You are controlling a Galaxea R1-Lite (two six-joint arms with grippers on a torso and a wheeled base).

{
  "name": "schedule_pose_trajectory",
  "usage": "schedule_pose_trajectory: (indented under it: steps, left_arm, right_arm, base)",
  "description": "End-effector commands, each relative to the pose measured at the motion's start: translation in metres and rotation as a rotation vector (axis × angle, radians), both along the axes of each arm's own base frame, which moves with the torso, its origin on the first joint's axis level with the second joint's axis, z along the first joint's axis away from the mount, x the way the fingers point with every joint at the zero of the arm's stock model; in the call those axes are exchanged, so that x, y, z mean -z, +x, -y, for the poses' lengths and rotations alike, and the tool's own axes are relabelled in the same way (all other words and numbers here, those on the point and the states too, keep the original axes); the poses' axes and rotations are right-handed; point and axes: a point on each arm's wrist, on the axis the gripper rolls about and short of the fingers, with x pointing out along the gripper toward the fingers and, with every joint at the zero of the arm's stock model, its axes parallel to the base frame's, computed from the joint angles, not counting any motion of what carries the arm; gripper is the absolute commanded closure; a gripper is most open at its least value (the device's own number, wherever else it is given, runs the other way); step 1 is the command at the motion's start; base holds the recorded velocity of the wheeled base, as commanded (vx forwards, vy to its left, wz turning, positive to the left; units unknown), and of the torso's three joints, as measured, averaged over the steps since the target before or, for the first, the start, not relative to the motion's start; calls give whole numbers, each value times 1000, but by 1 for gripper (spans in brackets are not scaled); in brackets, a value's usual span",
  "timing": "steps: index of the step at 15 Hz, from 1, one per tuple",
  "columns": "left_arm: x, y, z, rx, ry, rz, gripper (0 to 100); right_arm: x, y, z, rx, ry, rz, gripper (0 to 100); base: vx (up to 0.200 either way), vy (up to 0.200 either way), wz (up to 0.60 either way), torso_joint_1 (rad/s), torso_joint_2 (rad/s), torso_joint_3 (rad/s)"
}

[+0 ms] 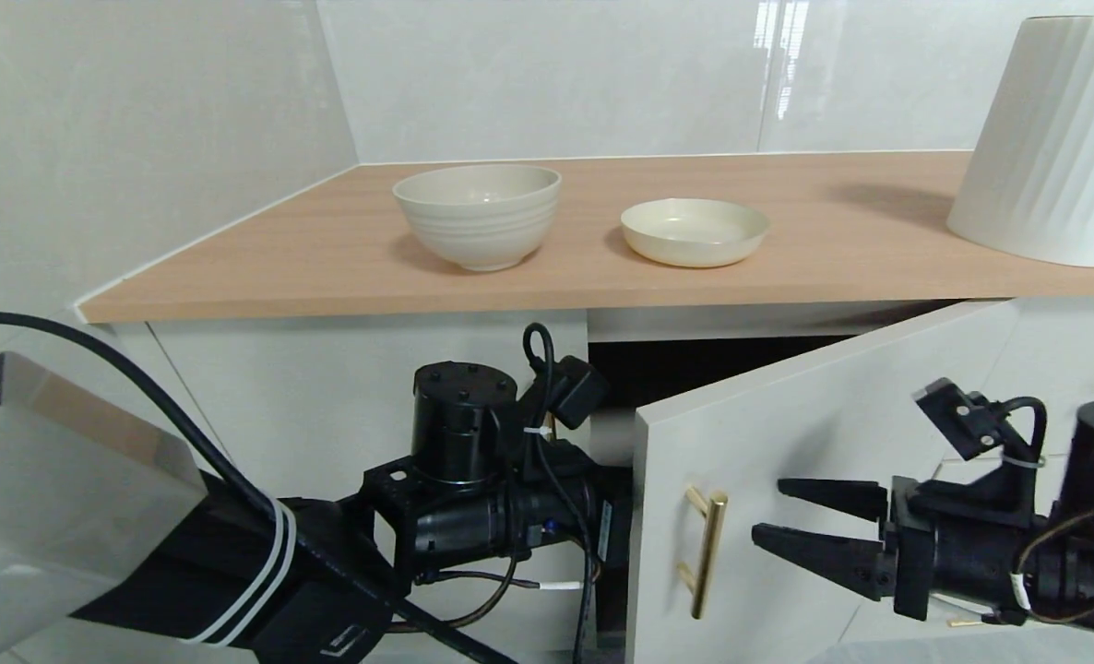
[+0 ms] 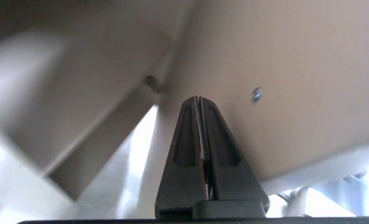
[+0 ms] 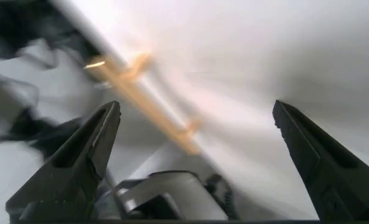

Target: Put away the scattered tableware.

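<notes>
A cream bowl (image 1: 478,214) and a shallow cream dish (image 1: 695,231) stand side by side on the wooden countertop (image 1: 279,267). Below it, a white cabinet door (image 1: 833,415) hangs partly open, with a gold handle (image 1: 708,551) near its free edge. My right gripper (image 1: 768,509) is open just right of that handle, fingers pointing at it; the handle (image 3: 140,93) lies between the spread fingers in the right wrist view. My left gripper (image 2: 198,99) is shut and empty, its tip by the door's inner face, and its arm (image 1: 501,516) sits at the door's open edge.
A tall white ribbed container (image 1: 1050,138) stands at the right end of the countertop. Tiled walls close off the back and left. The dark cabinet opening (image 1: 695,355) shows above the door's top edge.
</notes>
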Motion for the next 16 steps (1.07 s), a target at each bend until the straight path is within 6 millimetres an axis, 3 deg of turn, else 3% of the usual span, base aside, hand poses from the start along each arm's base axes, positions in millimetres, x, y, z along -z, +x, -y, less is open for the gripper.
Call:
schedule_pose_trajectory:
  steps: [1,3,4,7,12,16]
  left_arm:
    - [-5,0,-3,-19,-8,15,100]
    - [-6,-3,-3,-14,-10,17,100]
    - [-6,-4,-1,-8,-10,17,100]
    - [-4,-10,4,6,-14,-17,100]
    - [6,-6,12,13,-6,-31,100]
    - [19,1,26,24,-8,-37,100]
  right_arm:
    - [15,-32,18,92,-58,-43,0]
    - [21,-45,29,184,-116,-16,0]
    - [15,-54,34,199,-98,24,0]
    - [4,-52,33,204,-74,72,0]
    - [4,-53,33,203,-74,73,0]
    - [6,-54,34,203,-77,69,0]
  base:
    - [0,0,0,0,0,0]
    - [0,0,0,0,0,0]
    - [0,0,0,0,0,0]
    - [0,0,0,0,0,0]
    - [-200,0,0,7,0,2]
    - [0,0,0,0,0,0]
